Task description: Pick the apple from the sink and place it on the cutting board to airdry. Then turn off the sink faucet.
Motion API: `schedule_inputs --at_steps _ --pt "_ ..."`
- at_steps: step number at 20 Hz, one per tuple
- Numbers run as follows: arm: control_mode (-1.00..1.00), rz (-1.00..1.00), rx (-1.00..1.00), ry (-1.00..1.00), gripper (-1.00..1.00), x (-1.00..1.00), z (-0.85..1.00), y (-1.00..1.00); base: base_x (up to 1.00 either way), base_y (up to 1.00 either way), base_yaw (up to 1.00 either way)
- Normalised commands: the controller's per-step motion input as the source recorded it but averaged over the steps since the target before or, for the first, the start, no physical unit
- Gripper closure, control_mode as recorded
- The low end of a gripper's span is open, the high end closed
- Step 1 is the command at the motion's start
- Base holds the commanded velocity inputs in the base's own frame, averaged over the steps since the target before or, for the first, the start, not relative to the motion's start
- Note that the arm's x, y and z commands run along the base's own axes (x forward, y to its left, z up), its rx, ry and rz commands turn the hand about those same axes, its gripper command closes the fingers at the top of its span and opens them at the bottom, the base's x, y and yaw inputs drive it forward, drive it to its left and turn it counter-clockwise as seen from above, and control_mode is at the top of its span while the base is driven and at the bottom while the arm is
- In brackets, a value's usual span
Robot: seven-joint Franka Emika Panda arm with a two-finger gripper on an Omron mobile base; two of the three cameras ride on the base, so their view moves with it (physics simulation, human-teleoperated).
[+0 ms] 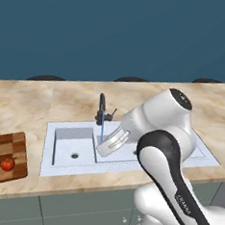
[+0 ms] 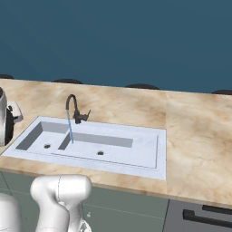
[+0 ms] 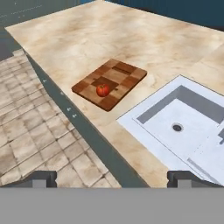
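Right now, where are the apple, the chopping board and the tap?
apple (image 3: 103,90), hand view, middle of its red skin.
cutting board (image 3: 127,74), hand view, bare checkered corner.
sink faucet (image 1: 101,108), left base view, black upright stem.

This is a rendered kitchen. A long beige marbled stone surface (image 1: 48,99) carries a pale blue-white two-basin sink (image 2: 145,149) with a slim black curved faucet (image 2: 72,108) running water. Grey-green cabinet fronts (image 1: 76,212) sit beneath, a tiled beige floor (image 3: 26,131) lies below, and what may be dark stool tops (image 1: 132,79) line the far edge.
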Motion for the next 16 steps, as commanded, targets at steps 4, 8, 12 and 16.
schedule_inputs --at_steps 4,8,12,16 --pt "-1.0 0.2 0.03 -0.03 -1.0 -0.05 0.03 -0.43 0.0 0.0 0.0" --pt "-1.0 0.08 0.09 -0.01 -1.0 -0.12 0.0 -0.17 0.0 0.0 0.0" --pt "-1.0 0.17 0.03 -0.02 -1.0 0.0 0.0 -0.37 0.0 0.0 0.0" --pt "-1.0 0.16 -0.01 0.0 -1.0 0.0 0.05 -0.41 0.0 0.0 0.0"
